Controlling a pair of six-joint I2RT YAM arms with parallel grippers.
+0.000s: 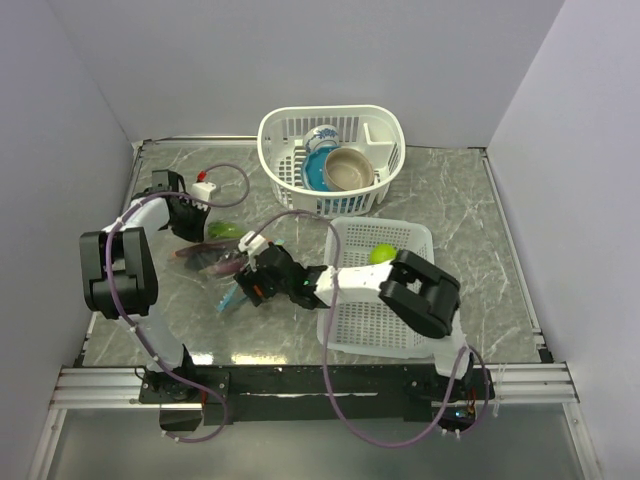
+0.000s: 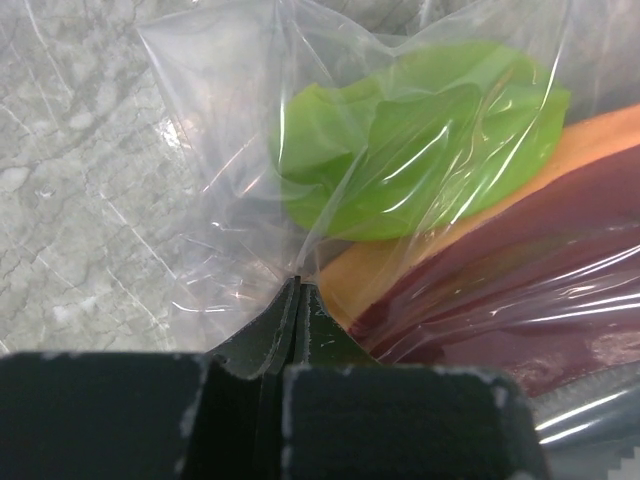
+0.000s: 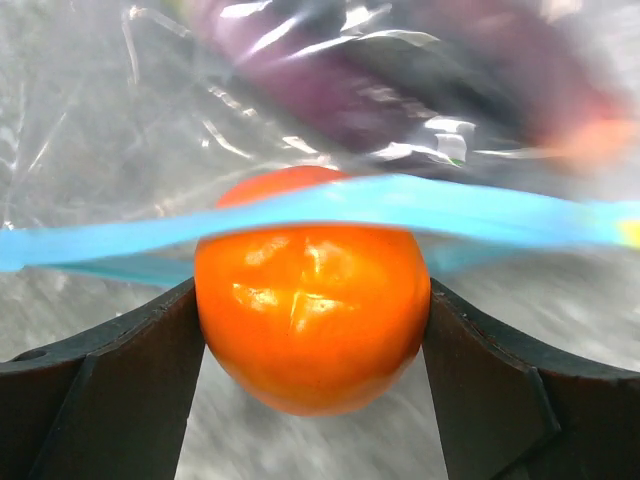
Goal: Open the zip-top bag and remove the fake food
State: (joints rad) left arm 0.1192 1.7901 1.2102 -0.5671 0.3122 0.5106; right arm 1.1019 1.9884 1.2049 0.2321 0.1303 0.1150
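Two arms are working, both grippers left of the white mesh tray. L gripper is the one furthest left of the tray. Its jaws are together, pinching a fold of clear film on the zip-top bag. Thru that film my L wrist cam shows a green piece, a long orange piece below it, and a dark purple aubergine against the orange one.

The bag lies on the marble tabletop, just left of the tray.

R gripper sits btwn the bag and the tray's left edge. On my R wrist cam its fingers press both sides of an orange ball, so it's clamped on that. The teal zip strip runs across the ball's top. The view is blurred, so I can't tell how far the ball is out of the bag's mouth.

A green round fruit lies on the tray, twd its far side. Behind the tray's far edge stands a white basket w/ a blue bowl and a tan bowl in it.
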